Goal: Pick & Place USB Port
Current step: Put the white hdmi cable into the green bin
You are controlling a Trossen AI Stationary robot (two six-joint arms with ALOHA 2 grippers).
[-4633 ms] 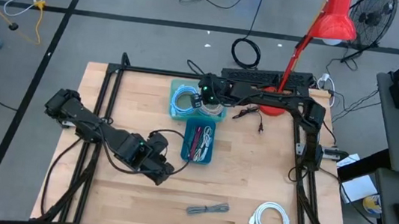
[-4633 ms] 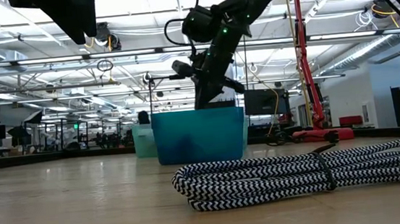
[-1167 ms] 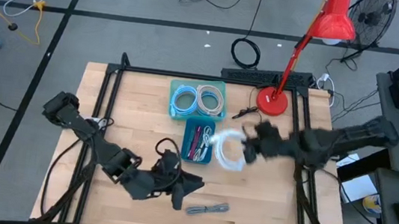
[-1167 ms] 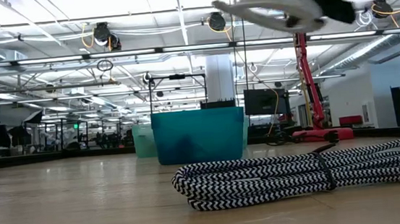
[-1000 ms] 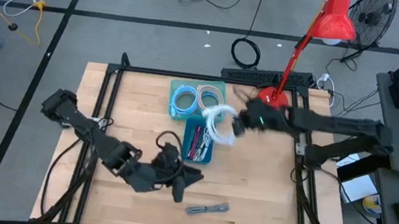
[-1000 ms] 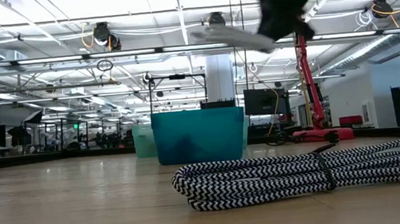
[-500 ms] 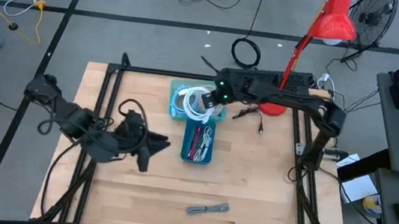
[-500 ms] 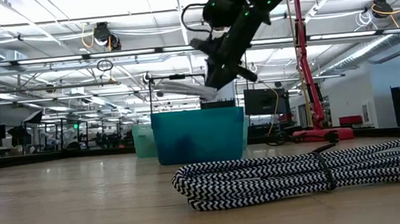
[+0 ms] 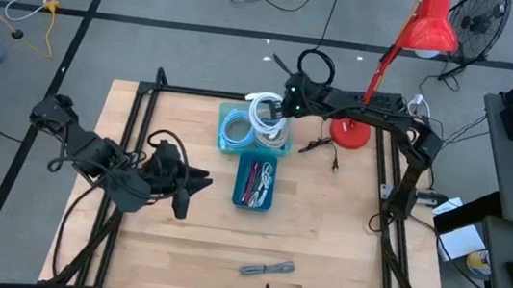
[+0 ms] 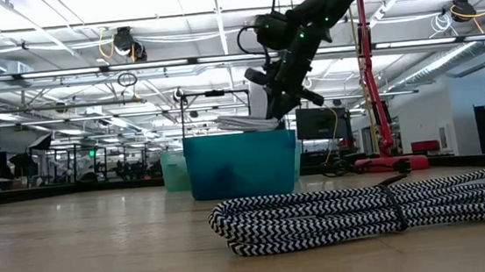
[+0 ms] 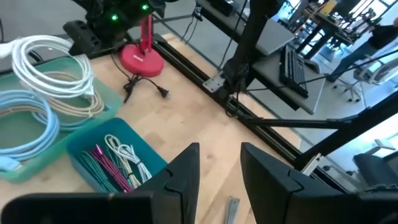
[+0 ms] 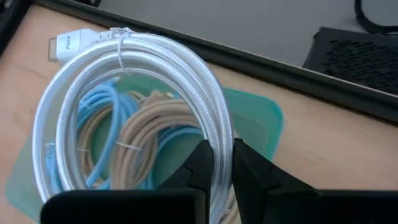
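Observation:
A white coiled USB cable hangs over the green tray at the table's far middle, with my right gripper shut on it. The tray holds a blue coil and a beige coil. In the low view the white coil sits just below my right gripper, above the bins. My left gripper stands open and empty left of the blue bin. Its fingers have nothing between them. My right gripper pinches the white coil's bundled strands between its two fingers, on the side of the loop away from the white plug. The fingers come slanting down from the table's right and lie across the strands. The coil hangs nearly flat above the tray.
The blue bin holds several thin cables. A black-and-white braided cable lies near the front edge, large in the low view. A red lamp base and a small dark cable sit at the far right.
My right gripper has carried the white coil from the table's front right toward the table's far edge, and now holds it over the green tray. My left gripper has risen.

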